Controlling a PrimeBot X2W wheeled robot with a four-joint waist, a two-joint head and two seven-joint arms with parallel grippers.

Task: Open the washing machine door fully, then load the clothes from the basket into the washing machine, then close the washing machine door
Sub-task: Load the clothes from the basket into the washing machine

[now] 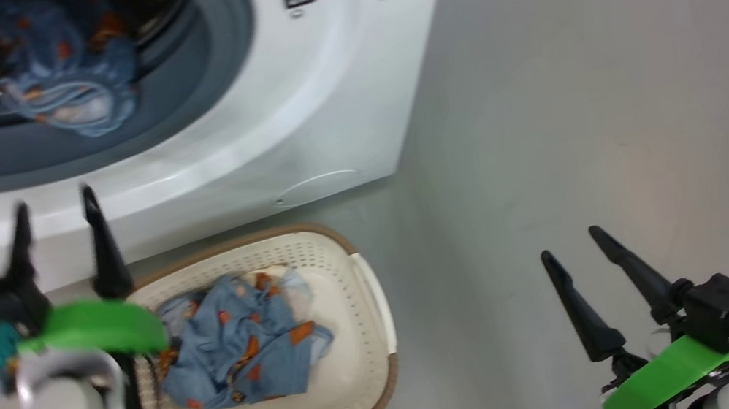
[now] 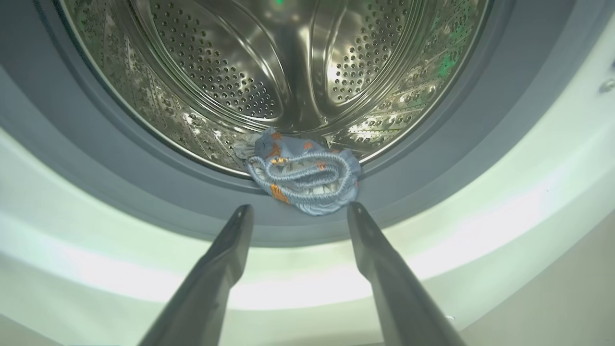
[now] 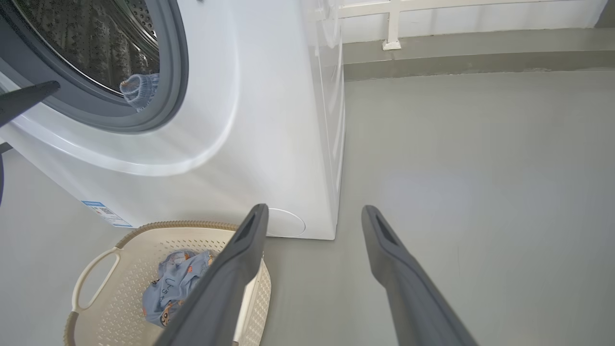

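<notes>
Your left gripper (image 1: pixel 55 204) stands at the middle left of the head view, fingers spread and holding nothing, tips in front of the white face of the washing machine (image 1: pixel 331 91) just under its mouth. In the left wrist view, one piece of the clothes (image 2: pixel 307 175) lies bunched at centre frame, half on the steel drum (image 2: pixel 230 72) lip and half over the grey gasket (image 2: pixel 144 187), just beyond your fingertips.

The other clothes (image 1: pixel 240 344) lie in the basket (image 1: pixel 376 306) at the lower centre of the head view. Your left forearm and its green bracket (image 1: pixel 96 327) cover the basket's left rim.

Your right gripper (image 1: pixel 571 245) is at the lower right, fingers spread and empty, above bare grey floor (image 1: pixel 611 82), apart from the basket.

The basket stands just beside the machine's base, under the blue label (image 3: pixel 105 214). Right of the machine's corner, the floor runs free to the wall base (image 3: pixel 432 57) at the top of the right wrist view.
</notes>
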